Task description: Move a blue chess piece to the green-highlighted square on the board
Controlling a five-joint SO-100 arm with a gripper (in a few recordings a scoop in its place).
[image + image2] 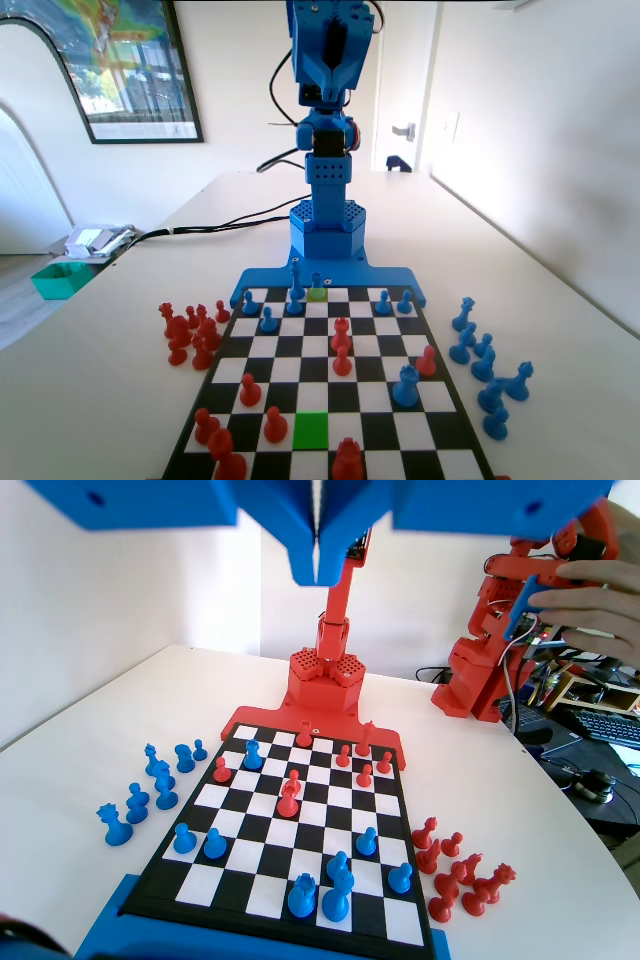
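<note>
Fixed view: green square (311, 429) in board's (440, 432) near rows, just left of middle, bare; red pieces (262, 420) beside it on left. Blue rook (317, 285) stands on olive square (317, 294) in far row, by blue edge piece (395, 276) at arm base. Wrist view: claw (316, 568) raised high over board, at top edge, jaws closed together, holding nothing. Rook well below claw, apart from it.

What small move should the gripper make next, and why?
Probably descend toward the blue chess piece on the olive square at the arm's end of the board. The gripper hangs high, jaws together, holding nothing, and the green-highlighted square is empty.
</note>
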